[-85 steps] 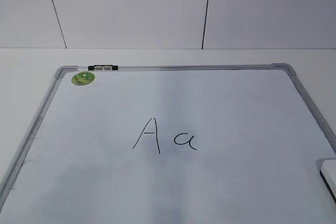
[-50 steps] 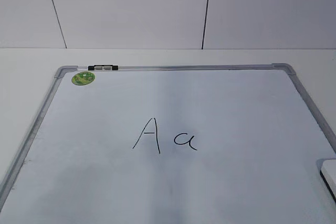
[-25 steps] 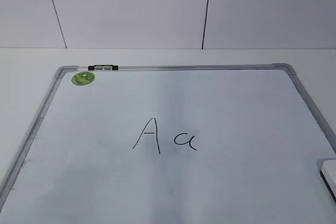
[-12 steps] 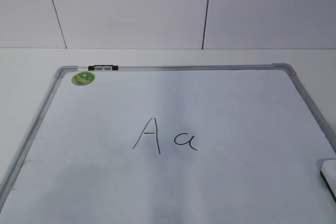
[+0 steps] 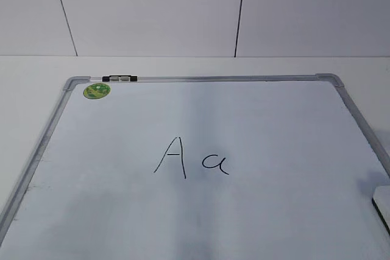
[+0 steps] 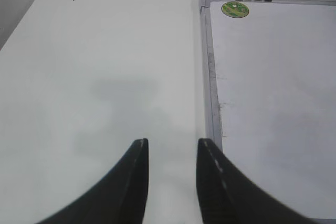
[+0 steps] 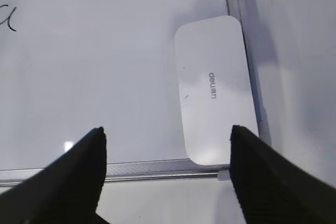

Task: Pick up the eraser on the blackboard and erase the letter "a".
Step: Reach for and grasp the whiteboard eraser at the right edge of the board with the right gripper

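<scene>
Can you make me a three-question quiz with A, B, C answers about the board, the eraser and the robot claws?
1. Where does the eraser lie on the blackboard?
A. beside its frame, in a corner
B. over the letters
C. on the green sticker

2. How many letters are written on it?
A. one
B. two
C. three

3. How is the right claw?
A. shut on the eraser
B. shut and empty
C. open

Answers: 1 A, the right wrist view shows it tucked against the frame's corner. 2 B, a capital "A" and the letter "a". 3 C, its fingers stand wide apart, touching nothing.

Open board (image 7: 105,51) left of eraser (image 7: 214,90)
</scene>
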Controlling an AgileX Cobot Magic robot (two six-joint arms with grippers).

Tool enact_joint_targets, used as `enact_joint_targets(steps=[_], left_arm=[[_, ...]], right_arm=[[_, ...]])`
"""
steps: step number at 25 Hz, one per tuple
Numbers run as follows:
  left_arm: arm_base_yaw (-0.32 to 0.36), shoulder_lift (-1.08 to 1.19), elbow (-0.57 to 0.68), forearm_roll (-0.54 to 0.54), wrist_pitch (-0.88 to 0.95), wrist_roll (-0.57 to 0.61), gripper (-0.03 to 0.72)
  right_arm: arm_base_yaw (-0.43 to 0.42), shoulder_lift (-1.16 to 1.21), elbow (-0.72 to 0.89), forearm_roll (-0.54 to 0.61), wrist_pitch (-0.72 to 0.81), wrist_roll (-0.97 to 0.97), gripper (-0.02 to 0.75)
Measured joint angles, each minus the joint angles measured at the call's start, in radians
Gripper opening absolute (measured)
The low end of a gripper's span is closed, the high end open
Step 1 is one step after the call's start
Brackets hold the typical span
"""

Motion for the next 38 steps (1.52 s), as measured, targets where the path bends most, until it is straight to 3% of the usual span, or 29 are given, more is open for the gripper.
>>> enact_joint_targets(steps=[10, 22, 38], left_arm=[[0.0, 0.0, 0.0, -0.009, 0.0, 0.0, 0.235], [0.0, 0.0, 0.0, -0.039, 0.0, 0.0, 0.235], [-0.007, 0.0, 0.0, -0.039, 0.0, 0.0, 0.235]], right_arm=[[0.0, 0.214, -0.106, -0.03, 0.007, -0.054, 0.668], [0.0, 0.315, -0.11, -0.08, 0.038, -0.06, 0.677], [0.0, 0.393, -0.111, -0.064, 0.046, -0.043, 0.659]])
